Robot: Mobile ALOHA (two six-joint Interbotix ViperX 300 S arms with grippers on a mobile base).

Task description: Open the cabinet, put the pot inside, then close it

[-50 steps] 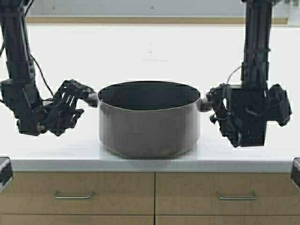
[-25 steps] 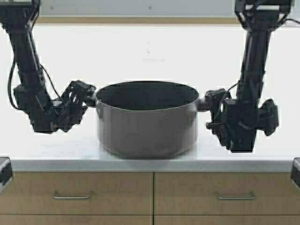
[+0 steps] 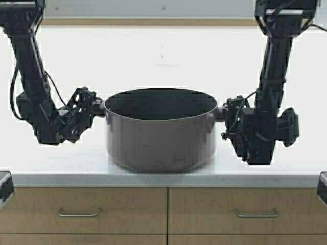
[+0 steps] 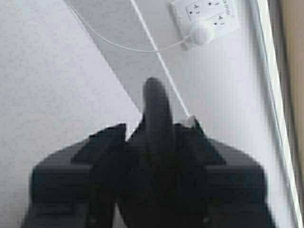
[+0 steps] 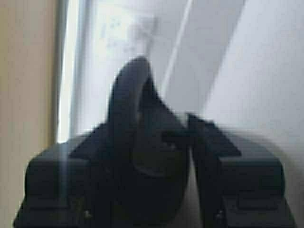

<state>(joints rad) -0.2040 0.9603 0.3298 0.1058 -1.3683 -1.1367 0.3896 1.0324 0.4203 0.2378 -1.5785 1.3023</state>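
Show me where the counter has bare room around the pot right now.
Free: the wide stretch of counter behind the pot, up to the back wall. Crowded: both pot sides, where the left gripper and right gripper are closing around the handles; only a thin front strip remains.

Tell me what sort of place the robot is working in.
Most likely a kitchen: a grey pot stands on a pale countertop, drawers with bar handles sit below it, and a wall socket shows in the left wrist view.
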